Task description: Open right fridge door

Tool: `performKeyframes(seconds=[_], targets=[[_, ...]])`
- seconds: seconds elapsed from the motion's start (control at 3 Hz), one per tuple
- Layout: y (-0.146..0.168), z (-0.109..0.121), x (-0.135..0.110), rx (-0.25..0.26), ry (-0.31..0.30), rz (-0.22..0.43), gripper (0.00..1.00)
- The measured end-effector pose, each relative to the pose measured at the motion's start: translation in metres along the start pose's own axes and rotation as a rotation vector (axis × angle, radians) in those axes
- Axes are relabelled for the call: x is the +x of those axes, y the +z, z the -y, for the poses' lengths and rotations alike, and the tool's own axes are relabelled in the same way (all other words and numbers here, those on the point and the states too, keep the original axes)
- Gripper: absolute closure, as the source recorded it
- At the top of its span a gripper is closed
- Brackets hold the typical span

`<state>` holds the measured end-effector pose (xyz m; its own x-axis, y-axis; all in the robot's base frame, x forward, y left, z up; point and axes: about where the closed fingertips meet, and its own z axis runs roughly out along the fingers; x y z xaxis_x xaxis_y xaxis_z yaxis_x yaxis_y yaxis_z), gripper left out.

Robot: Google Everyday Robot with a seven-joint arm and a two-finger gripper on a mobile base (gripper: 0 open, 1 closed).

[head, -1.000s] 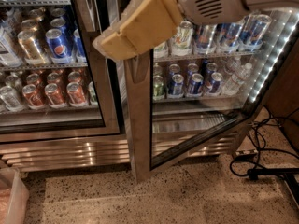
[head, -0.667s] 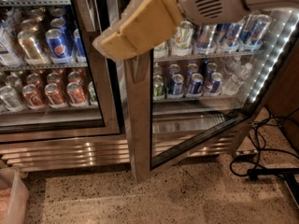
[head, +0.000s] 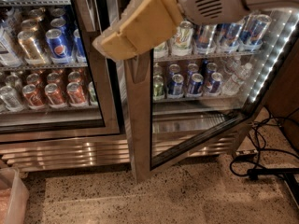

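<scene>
Our gripper (head: 112,43) sits against the upper frame of the right fridge door (head: 140,125); we cannot tell whether it grips anything. The door stands partly swung open beside the closed left door (head: 56,133).

Floor (head: 163,199) w/ black cables (head: 261,158) (rt side), bin (head: 11,200) left; gripper (head: 108,48) above, at right fridge door (head: 140,125).

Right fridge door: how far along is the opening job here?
Done: the right fridge door already stands swung well out from the cabinet, its bottom rail running diagonally back to the hinge side. In hand: the tool sits at the door's upright steel edge, high up; actual contact is unclear. Left: probably just a wider swing, if wanted, and pulling the arm away.
</scene>
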<state>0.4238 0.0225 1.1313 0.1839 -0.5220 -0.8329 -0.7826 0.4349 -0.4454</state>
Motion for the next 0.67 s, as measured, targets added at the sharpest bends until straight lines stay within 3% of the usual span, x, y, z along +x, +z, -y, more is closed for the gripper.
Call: performKeyframes(seconds=[0.67], targets=[[0.0000, 0.0000, 0.0000, 0.000, 0.000, 0.000, 0.00]])
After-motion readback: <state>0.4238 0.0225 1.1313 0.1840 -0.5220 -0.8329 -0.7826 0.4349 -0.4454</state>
